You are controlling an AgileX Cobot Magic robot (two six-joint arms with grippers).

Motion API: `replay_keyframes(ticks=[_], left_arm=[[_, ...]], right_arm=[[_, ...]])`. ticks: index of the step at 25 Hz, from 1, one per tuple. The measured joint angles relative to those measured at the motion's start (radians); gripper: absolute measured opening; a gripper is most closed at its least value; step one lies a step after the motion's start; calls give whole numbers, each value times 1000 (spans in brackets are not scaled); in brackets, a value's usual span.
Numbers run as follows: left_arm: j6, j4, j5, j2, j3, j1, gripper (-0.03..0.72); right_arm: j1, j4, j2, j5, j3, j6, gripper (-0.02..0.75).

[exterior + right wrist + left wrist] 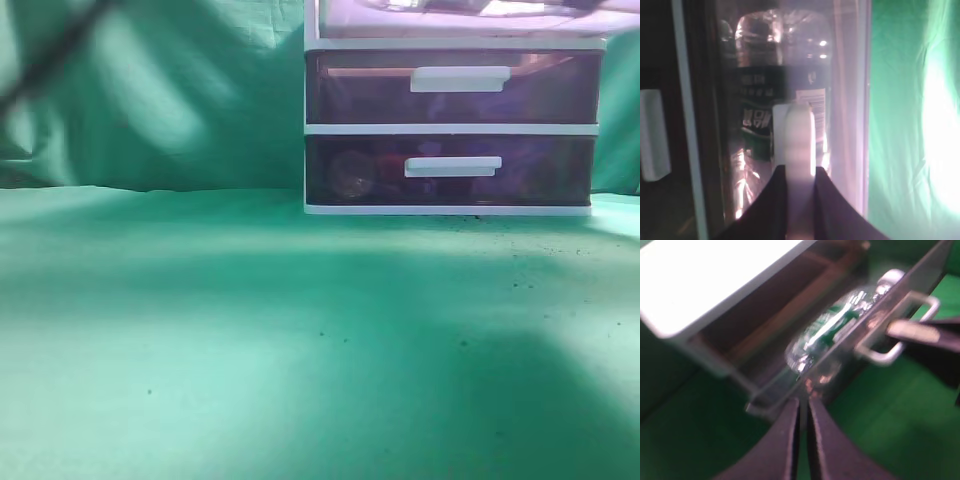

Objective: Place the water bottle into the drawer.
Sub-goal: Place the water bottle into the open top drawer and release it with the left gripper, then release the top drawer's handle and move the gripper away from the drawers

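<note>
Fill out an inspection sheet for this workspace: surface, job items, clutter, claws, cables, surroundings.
Surface: green cloth, a few dark specks.
Water bottle: lying on its side inside the open top drawer, behind its front panel.
Drawer: topmost one, pulled out; the two lower drawers are shut.
Clutter: dim items inside the bottom drawer, too blurred to name.
Left claw: fingers nearly together, holding nothing, just outside the drawer front.
Right claw: closed on the drawer's white handle.
Cables: a dark blurred line at the exterior view's top left, possibly a cable.
Surroundings: green cloth backdrop.
</note>
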Motion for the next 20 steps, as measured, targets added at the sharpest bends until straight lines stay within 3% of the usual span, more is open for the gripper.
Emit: replay_keyframes(ticks=[2, 5, 15, 20], left_arm=[[-89, 81, 168, -60, -1, 18, 0], [-126, 113, 301, -150, 50, 55, 0], [-158, 6, 93, -504, 601, 66, 0], [-164, 3, 60, -576, 720, 66, 0]], right_arm=[[-2, 5, 40, 15, -63, -25, 102], [-17, -1, 127, 35, -167, -60, 102], [-79, -31, 360, 92, -474, -73, 102], [-81, -30, 397, 104, -528, -73, 102]])
